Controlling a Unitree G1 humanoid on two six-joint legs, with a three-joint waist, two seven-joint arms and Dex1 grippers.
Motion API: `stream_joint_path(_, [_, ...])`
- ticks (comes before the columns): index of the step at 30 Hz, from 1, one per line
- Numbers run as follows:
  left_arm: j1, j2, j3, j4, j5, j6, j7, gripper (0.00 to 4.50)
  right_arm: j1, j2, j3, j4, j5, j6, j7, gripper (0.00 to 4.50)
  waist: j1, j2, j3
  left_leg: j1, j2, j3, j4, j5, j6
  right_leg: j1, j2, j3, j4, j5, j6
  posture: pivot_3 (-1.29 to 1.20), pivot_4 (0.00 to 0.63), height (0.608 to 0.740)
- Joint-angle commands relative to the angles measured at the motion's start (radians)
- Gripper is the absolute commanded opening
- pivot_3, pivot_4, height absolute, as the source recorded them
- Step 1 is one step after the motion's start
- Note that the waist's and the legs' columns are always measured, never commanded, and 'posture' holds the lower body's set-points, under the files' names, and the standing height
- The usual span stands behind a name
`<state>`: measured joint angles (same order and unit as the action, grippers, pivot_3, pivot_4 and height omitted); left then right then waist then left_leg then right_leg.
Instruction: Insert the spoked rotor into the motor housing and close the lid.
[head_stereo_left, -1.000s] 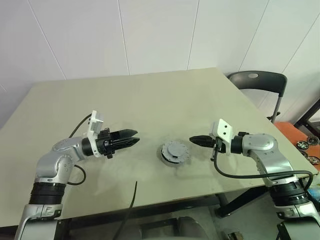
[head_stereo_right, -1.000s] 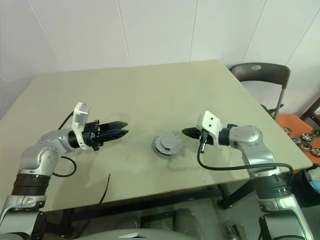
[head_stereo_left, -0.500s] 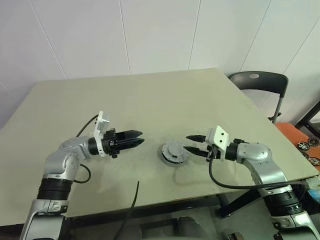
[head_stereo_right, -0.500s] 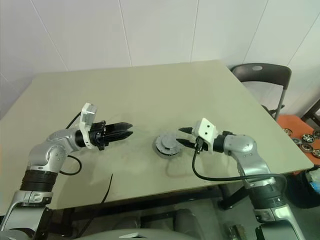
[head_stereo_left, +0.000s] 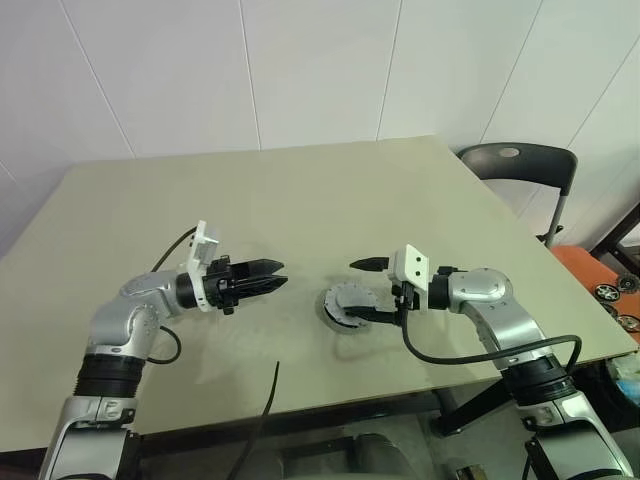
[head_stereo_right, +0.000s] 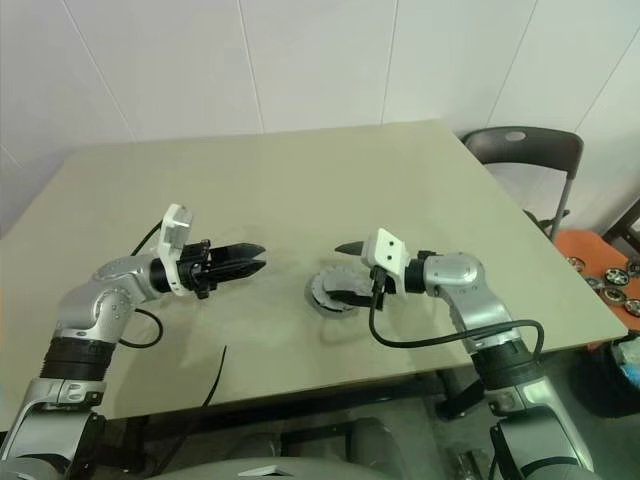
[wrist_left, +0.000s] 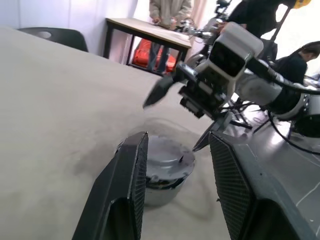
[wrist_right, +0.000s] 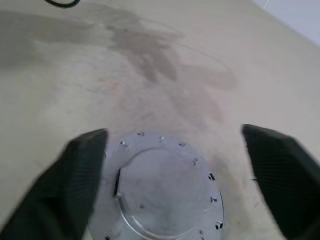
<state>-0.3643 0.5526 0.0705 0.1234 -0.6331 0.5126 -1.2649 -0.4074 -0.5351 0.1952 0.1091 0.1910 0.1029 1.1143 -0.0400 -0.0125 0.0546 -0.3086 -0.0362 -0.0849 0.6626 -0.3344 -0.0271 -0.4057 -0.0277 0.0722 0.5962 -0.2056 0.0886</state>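
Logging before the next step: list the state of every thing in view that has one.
Round grey-blue lid: lying flat on top of the short round silver motor housing, closing it.
Motor housing: upright on the beige table.
Right pincer: open wide, its fingers on either side of the lid.
Left pincer: partly open, empty, apart from the housing.

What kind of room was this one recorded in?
Probably a lab or workshop. A plain beige table stands against a white panelled wall, a dark chair beside it, and people work at another bench behind.
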Motion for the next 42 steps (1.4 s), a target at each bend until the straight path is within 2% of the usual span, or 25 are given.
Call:
stream_joint_path(1, [0.009,0.008,0.042,-0.06,-0.022,-0.013,0.019,2.09,-0.039,0.009,0.025,0.026,0.011,0.053,0.036,4.47,0.0,0.0,0.0,0.0,0.0,0.0,0.0,0.0,0.0,0.0,0.0,0.0,0.0,0.0,0.0,0.0,0.0,0.74])
stream_joint_path(6, [0.042,0.014,0.063,-0.103,-0.036,-0.003,0.041,2.09,-0.067,0.018,0.033,0.071,0.041,0.133,0.092,4.47,0.0,0.0,0.0,0.0,0.0,0.0,0.0,0.0,0.0,0.0,0.0,0.0,0.0,0.0,0.0,0.0,0.0,0.74])
stream_joint_path(16, [0.111,0.042,0.109,-0.18,-0.065,0.018,0.087,2.09,-0.135,0.086,0.032,0.199,0.028,0.116,0.087,4.47,-0.001,0.0,0.0,0.001,0.0,0.0,0.0,0.0,0.0,0.0,0.0,0.0,0.001,0.0,0.001,0.0,0.0,0.74])
stream_joint_path(37, [0.11,0.044,0.092,-0.193,-0.076,0.032,0.094,2.09,-0.088,0.082,0.04,0.29,-0.025,0.049,0.061,4.47,-0.003,0.0,0.0,0.002,0.0,0.0,0.0,0.0,0.0,0.001,0.0,0.0,0.001,-0.001,0.001,0.0,0.0,0.74])
stream_joint_path(40, [0.111,0.047,0.094,-0.196,-0.078,0.036,0.094,2.09,-0.088,0.092,0.038,0.303,-0.025,0.027,0.049,3.86,-0.004,0.0,0.0,0.002,0.0,0.0,0.0,0.0,0.0,0.002,0.0,0.0,0.001,-0.001,0.002,0.0,0.0,0.74])
stream_joint_path(42, [0.113,0.049,0.097,-0.198,-0.079,0.037,0.095,2.09,-0.093,0.099,0.037,0.321,-0.032,0.019,0.029,3.24,-0.004,0.0,0.0,0.002,0.0,0.0,0.0,0.0,0.0,0.002,0.0,0.0,0.001,-0.001,0.002,0.0,0.0,0.74])
